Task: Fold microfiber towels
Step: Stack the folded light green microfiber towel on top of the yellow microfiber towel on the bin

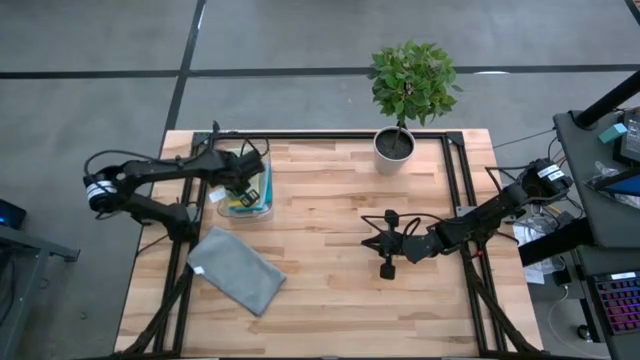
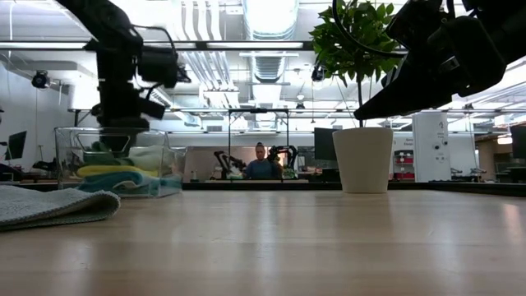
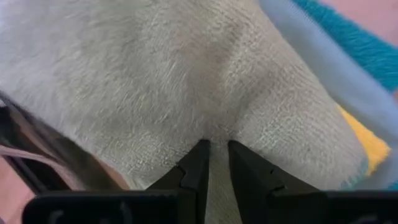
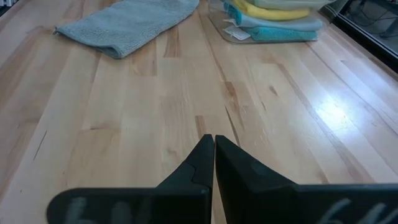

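So the left pincer [image 1: 240, 189] is down inside the clear plastic bin [image 1: 264, 208] at the far left of the desk [image 1: 340, 290], and from its wrist camera you can see the two fingers nipped onto a fold of a pale olive-looking towel [image 3: 186, 81] on top of the pile. Fingers are nearly together with a pinch of cloth between them, so I'd call that a grip on the towel. Under it there's light blue [image 3: 323, 68], teal [image 3: 360, 31] and a bit of yellow [image 3: 367, 140] peeking out, all stacked in the bin.

The grey towel [image 1: 236, 270] is already out, lying on the near left part of the desk, just beside the bin. It looks roughly folded over, though I can't swear how neatly.

The right pincer [image 1: 387, 268] hangs over the bare middle of the desk, fingers pressed shut, holding nothing. Basically parked.

My read: this is the fetch-the-next-towel step. Next move needs a clean lift straight up out of the bin so only the top cloth comes along and the bin doesn't get dragged, then a spread on open wood. The potted plant [image 1: 400, 95] at the far edge is safely clear.
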### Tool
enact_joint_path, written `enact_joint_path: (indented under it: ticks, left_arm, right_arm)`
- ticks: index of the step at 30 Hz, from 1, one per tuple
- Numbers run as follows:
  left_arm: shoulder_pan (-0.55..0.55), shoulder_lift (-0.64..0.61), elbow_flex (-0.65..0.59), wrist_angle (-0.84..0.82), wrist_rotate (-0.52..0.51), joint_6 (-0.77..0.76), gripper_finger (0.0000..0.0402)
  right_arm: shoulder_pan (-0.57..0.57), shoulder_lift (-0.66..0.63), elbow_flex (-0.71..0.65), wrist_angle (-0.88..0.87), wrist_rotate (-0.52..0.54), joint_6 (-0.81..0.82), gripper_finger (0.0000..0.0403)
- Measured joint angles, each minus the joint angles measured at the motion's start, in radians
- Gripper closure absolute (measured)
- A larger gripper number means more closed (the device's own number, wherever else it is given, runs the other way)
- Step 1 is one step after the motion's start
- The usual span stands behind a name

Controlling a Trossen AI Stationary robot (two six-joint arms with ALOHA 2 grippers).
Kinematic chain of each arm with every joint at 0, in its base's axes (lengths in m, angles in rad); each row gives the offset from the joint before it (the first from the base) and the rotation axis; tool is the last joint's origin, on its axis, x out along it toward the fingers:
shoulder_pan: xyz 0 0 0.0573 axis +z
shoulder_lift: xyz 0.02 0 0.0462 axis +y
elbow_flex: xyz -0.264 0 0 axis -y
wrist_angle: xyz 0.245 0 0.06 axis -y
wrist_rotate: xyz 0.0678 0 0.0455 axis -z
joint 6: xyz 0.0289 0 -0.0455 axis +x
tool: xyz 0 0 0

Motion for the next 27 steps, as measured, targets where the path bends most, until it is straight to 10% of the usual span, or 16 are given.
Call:
enact_joint_path:
  ticks: [9,27]
  left_arm:
    - [-0.005,0.036,-0.01,0.158,0.087,-0.071,0.0353]
    - [-0.003,-0.003,0.046,-0.062,0.087,-0.126,0.0353]
  right_arm:
    - [0.0,0.0,0.0,-0.005,0.0,0.0,0.0394]
    - [0.0,0.0,0.0,-0.019,0.0,0.0,0.0394]
